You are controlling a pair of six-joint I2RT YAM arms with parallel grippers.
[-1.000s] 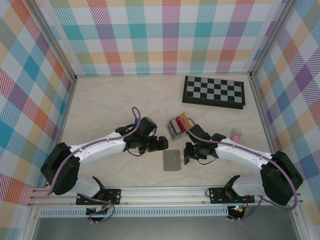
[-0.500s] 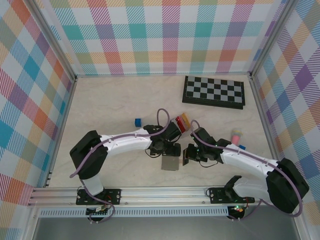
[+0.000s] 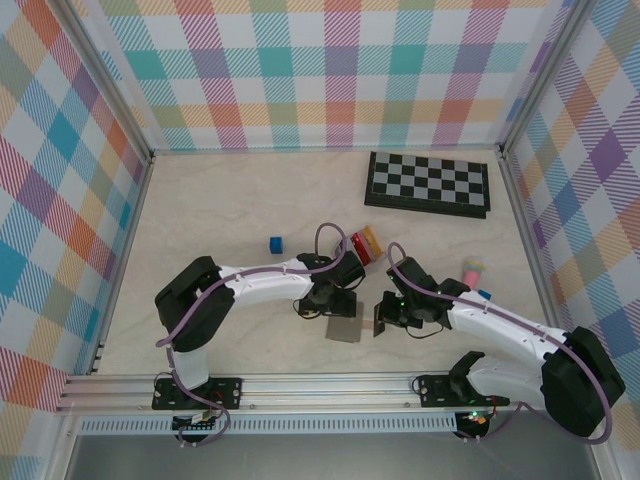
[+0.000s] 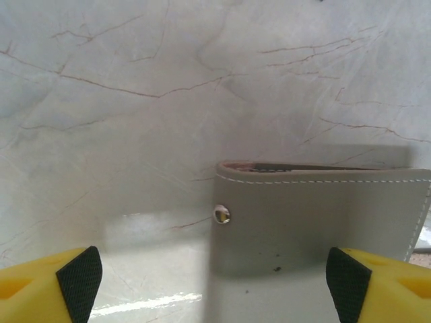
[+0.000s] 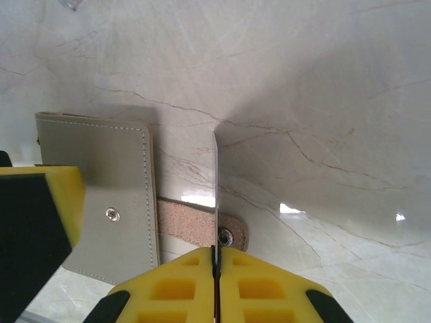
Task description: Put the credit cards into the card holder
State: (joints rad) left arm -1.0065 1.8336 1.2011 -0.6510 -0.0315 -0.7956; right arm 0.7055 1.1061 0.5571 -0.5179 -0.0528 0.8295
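Card holder (image 3: 345, 324) is laid shut by the middle of the bench's (image 3: 220, 220) near edge, strap (image 5: 192, 225) undone. It should be opened by the left tool (image 4: 214, 276), spread wide and empty above it. A card (image 5: 216, 182), seemingly, is pinched edge-on in the right tool (image 5: 215, 252).

From above, my left gripper (image 3: 337, 303) covers the far edge of the card holder (image 3: 346, 330), and my left arm hides part of the red and yellow stack (image 3: 364, 243) beyond the holder. In my left wrist view the holder runs off the right and bottom edges. The card (image 5: 216, 182) pinched in my right gripper (image 5: 215, 250), just right of the holder, shows edge-on. I cannot tell its colour, and its lower end is buried between my fingers.
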